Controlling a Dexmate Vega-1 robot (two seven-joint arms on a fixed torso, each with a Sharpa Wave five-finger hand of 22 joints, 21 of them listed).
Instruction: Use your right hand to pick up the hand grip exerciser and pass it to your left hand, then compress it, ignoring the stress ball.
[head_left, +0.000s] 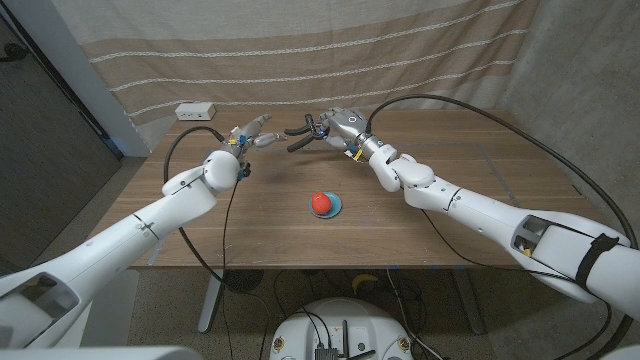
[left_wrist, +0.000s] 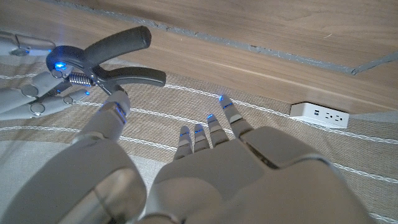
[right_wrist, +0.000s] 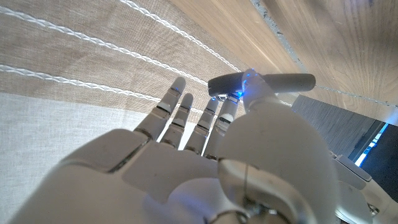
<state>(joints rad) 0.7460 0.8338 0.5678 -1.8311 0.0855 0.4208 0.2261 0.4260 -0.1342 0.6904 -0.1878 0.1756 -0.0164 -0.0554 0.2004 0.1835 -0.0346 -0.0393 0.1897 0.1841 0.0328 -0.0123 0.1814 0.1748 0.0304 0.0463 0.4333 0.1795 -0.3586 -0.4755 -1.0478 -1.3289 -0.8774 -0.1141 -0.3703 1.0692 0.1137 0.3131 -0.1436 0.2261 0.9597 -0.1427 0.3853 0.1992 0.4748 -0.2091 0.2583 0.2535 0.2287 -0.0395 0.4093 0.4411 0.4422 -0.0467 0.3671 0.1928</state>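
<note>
The hand grip exerciser (head_left: 301, 136) has two black handles and a metal spring, and it hangs in the air over the table's far side. My right hand (head_left: 338, 126) holds it by the spring end, the handles pointing toward my left hand (head_left: 256, 136). In the left wrist view the exerciser (left_wrist: 118, 48) is just beyond my left hand (left_wrist: 205, 162), whose fingers are spread, with its thumb tip (left_wrist: 117, 99) close under the lower handle. In the right wrist view my right hand (right_wrist: 205, 155) pinches a handle (right_wrist: 273, 81). The red stress ball (head_left: 321, 202) sits on a blue dish (head_left: 337, 210) at mid-table.
A white power strip (head_left: 196, 111) lies at the table's far left corner, also seen in the left wrist view (left_wrist: 318, 115). A striped beige curtain (head_left: 330, 50) hangs behind the table. Black cables loop from both arms over the wooden tabletop (head_left: 250, 230).
</note>
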